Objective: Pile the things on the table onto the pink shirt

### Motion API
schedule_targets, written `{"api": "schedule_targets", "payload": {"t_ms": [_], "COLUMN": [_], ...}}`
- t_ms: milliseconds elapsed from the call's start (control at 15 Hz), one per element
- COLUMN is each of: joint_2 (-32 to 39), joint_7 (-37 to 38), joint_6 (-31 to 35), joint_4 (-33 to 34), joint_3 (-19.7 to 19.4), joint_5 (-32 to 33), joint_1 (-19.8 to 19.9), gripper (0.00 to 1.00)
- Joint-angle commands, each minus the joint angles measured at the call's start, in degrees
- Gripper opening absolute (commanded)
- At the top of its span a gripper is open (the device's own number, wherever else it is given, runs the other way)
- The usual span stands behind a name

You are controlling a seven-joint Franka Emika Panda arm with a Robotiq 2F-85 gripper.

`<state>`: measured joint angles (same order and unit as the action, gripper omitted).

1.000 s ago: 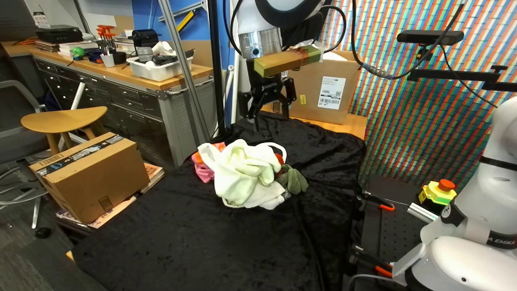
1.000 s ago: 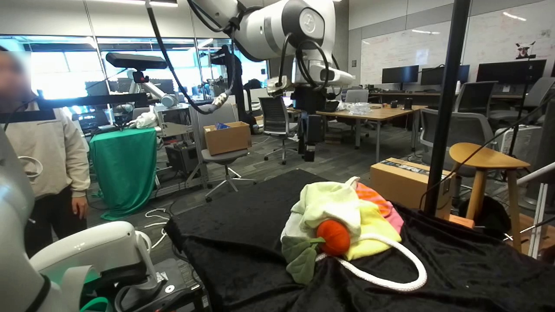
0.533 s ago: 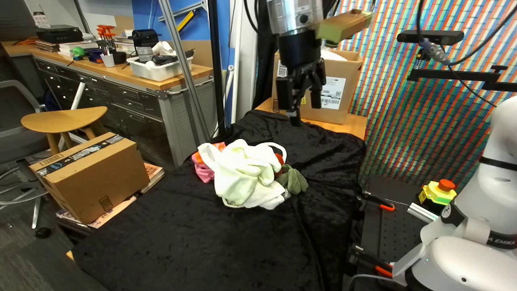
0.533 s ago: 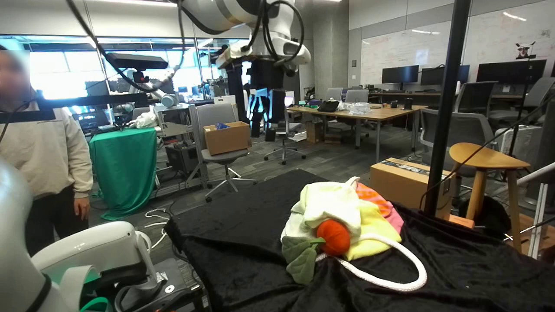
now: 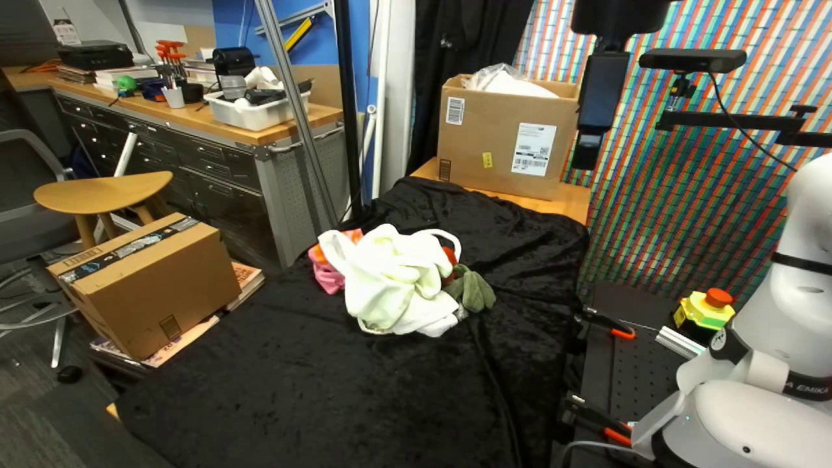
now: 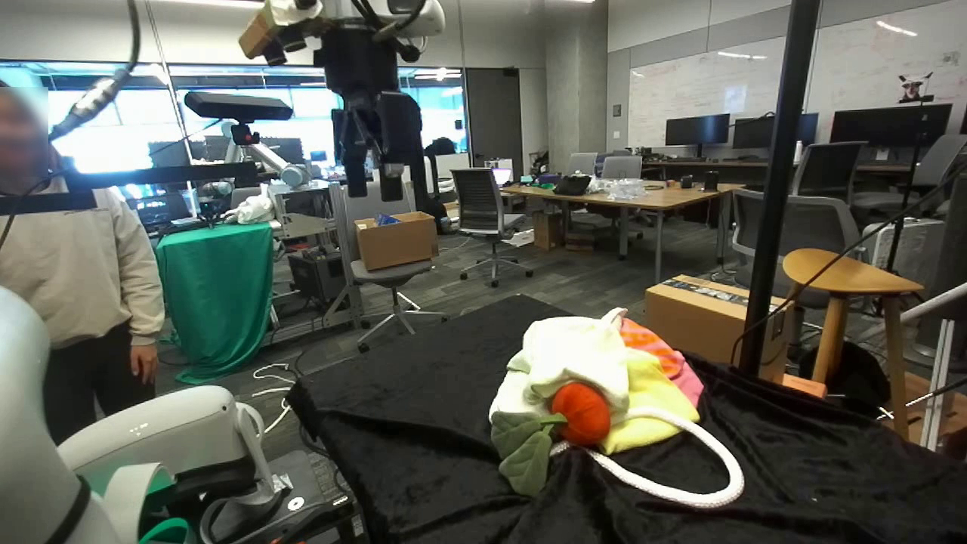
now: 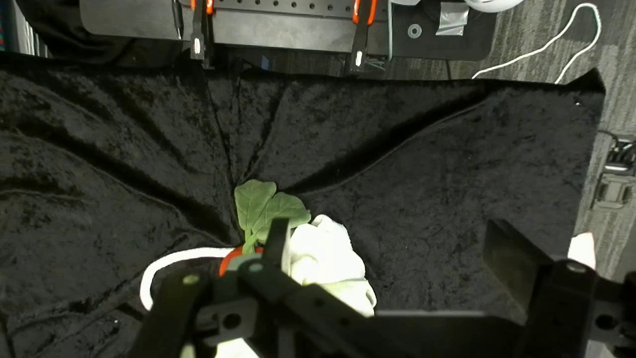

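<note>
The pink shirt, with orange stripes, shows at the edge of the pile in both exterior views (image 5: 328,276) (image 6: 687,379); most of it is hidden. A pale cream-white cloth (image 5: 393,273) lies crumpled on top; it also shows in the wrist view (image 7: 328,258). A yellow cloth (image 6: 651,400), a red plush vegetable (image 6: 582,414) with green leaves (image 6: 529,457) and a white rope loop (image 6: 718,483) lie against it. My gripper (image 6: 375,187) is high above the table, apart from the pile. In the wrist view its fingers (image 7: 392,248) are wide apart with nothing between them.
A black velvet cloth (image 5: 325,390) covers the table. A cardboard box (image 5: 500,143) stands behind it. A black pole (image 6: 778,174) rises beside the table. Clamps (image 5: 608,323) sit at the robot-side edge, near an emergency stop button (image 5: 705,312). A person (image 6: 91,264) stands nearby.
My gripper has moved away from above the pile, toward the robot's base side, and turned. It stays open. The pile has not visibly moved.
</note>
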<state>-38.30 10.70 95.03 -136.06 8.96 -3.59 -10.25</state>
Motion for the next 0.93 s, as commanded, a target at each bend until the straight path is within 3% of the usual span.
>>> {"api": "schedule_targets", "payload": {"t_ms": [0,467,667,733,867], "joint_2": [-8.33,-13.71,-13.80,-12.04,-12.29], "joint_7": [2.70,12.07,10.58,10.35,10.34], "joint_6": [6.79,20.57,20.57,18.57,18.68], "joint_4": [-5.47,-11.81,-13.33,-11.41,-12.07], "joint_3": [1.52,4.12,2.45,3.74,3.59], "joint_5": [-1.61,-3.05,-8.08,-5.69,-7.29], "joint_1": [1.36,3.76,1.58,3.40,3.13], "gripper": [1.00,1.00,1.00,1.00,1.00]}}
